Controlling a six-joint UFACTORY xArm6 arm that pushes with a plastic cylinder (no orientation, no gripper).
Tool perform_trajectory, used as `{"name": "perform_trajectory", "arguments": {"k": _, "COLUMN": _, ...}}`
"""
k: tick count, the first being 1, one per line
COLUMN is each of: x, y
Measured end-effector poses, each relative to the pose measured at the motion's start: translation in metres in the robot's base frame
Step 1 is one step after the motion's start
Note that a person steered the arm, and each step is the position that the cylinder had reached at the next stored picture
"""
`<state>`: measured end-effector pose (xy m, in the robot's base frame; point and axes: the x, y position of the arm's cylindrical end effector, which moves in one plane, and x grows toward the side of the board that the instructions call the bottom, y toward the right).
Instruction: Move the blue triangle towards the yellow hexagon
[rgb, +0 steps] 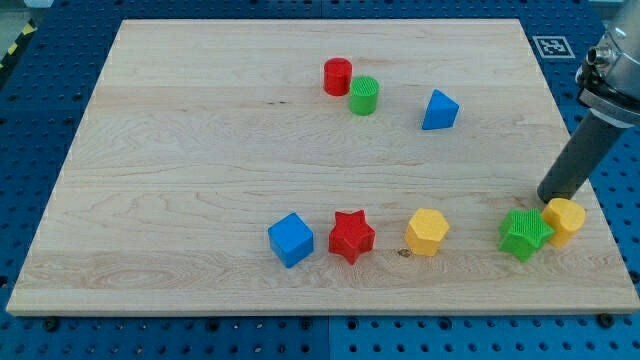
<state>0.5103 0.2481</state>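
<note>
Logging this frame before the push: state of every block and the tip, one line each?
blue triangle: upright, alone, upper right, untouched.
yellow hexagon: flat, alone, bottom row.
red cylinder: upright, touching the green cylinder.
green cylinder: upright.
blue cube: flat, alone.
red star: flat, alone.
green star: flat, against the yellow heart.
yellow heart: upright.
my tip: at those two blocks' upper edge, far from the blue triangle.

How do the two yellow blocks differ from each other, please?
The yellow hexagon stands alone, clear of its neighbours; the yellow block at the right touches the green star. My tip is right beside the right-hand block, far from the hexagon. The hexagon shows flat sides; the other is heart-shaped. Both sit in the bottom row.
</note>
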Motion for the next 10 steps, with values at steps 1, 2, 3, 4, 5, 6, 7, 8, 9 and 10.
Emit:
{"name": "perform_trajectory", "arguments": {"k": 1, "x": 0.010, "y": 0.006}}
{"name": "perform_trajectory", "arguments": {"k": 2, "x": 0.010, "y": 0.011}}
{"name": "perform_trajectory", "arguments": {"k": 3, "x": -0.037, "y": 0.011}}
{"name": "perform_trajectory", "arguments": {"k": 4, "x": -0.110, "y": 0.011}}
{"name": "perform_trajectory", "arguments": {"k": 5, "x": -0.181, "y": -0.014}}
{"name": "perform_trajectory", "arguments": {"k": 6, "x": -0.193, "y": -0.064}}
{"name": "perform_trajectory", "arguments": {"k": 7, "x": -0.170, "y": -0.091}}
{"name": "perform_trajectory", "arguments": {"k": 8, "x": -0.144, "y": -0.091}}
{"name": "perform_trajectory", "arguments": {"k": 9, "x": -0.137, "y": -0.098}}
{"name": "perform_trajectory", "arguments": {"k": 10, "x": -0.137, "y": -0.114}}
